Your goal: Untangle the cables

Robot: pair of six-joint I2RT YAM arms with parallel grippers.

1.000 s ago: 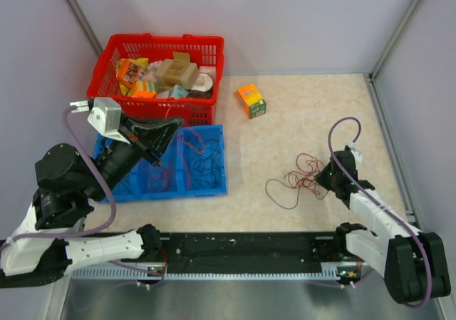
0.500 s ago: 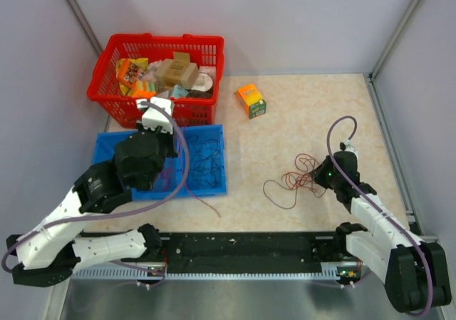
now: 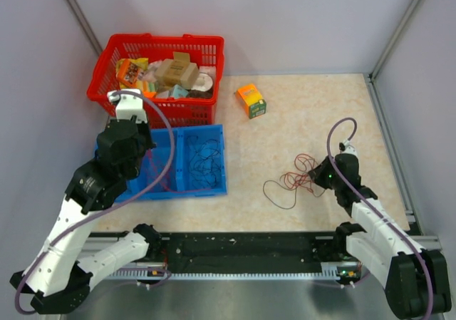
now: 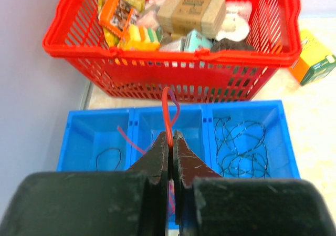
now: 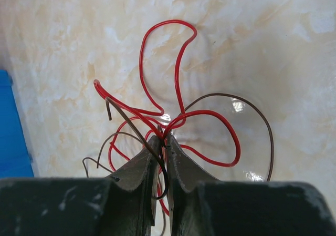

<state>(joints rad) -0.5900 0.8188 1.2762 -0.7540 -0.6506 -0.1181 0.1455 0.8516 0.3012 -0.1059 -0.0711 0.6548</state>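
Beige marbled tabletop: my right gripper is pinching the thin red-and-brown wire tangle; my left gripper, at nine o'clock, is clamping one red wire over the blue compartment tray, sorting it.

The beige, marble-patterned desk carries four things. A red plastic lattice basket heaped with small packets and boxes sits just beyond the left claw. Directly beneath that claw lies a shallow blue plastic tray of three compartments, its far edge close against the basket. A small orange and green carton stands alone, well off to the right of the left claw and far ahead of the right claw. A loose tangle of thin red and dark brown cables lies on the bare desk at the right claw's tips, spreading away towards the tray.
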